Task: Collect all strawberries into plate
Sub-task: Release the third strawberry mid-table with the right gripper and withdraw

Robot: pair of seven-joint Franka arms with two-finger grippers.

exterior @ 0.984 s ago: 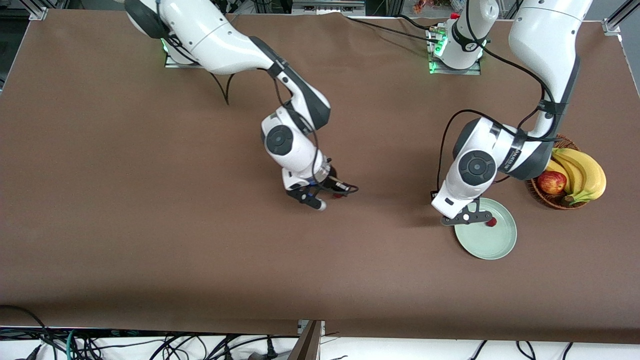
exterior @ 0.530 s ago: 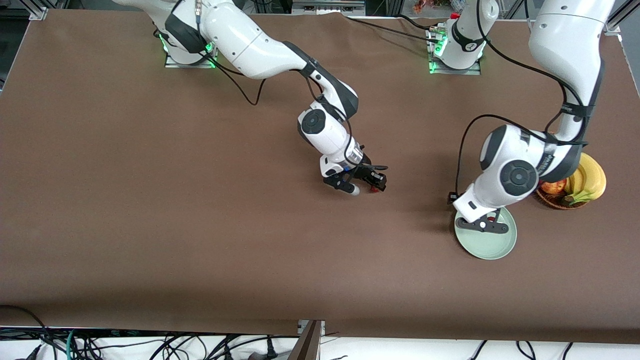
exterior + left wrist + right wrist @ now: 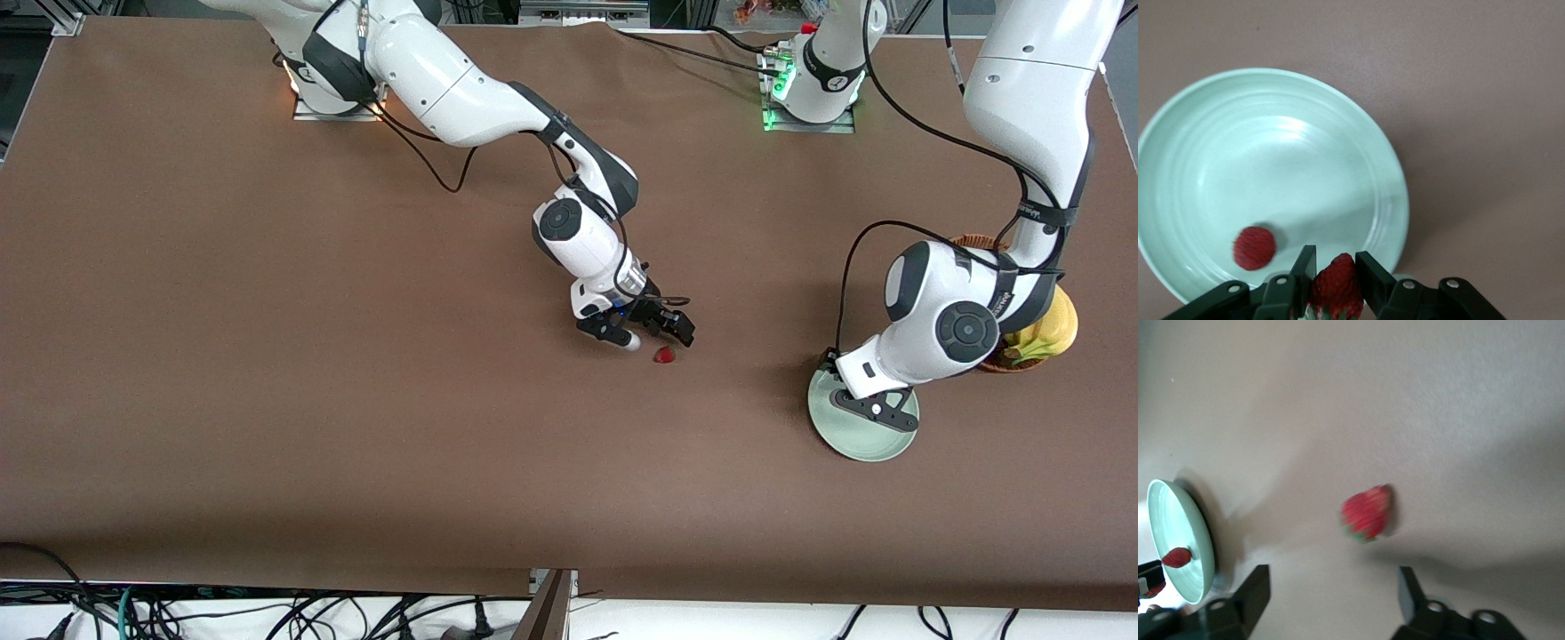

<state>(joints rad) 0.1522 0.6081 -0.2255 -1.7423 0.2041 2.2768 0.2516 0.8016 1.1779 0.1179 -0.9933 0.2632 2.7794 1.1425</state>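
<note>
Strawberries look tiny, soft and easy to bruise, so a gentle pinch across the middle seems safest. Right gripper hangs mid-surface with its fingers spread wide, one loose strawberry lying on the surface just below it. Over the plate, near the left arm's end, the left gripper is clamped on a held berry, and another berry sits inside.

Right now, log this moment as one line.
left gripper: shut on strawberry over plate | one strawberry in plate | right gripper: fingers open above loose strawberry on table
</note>
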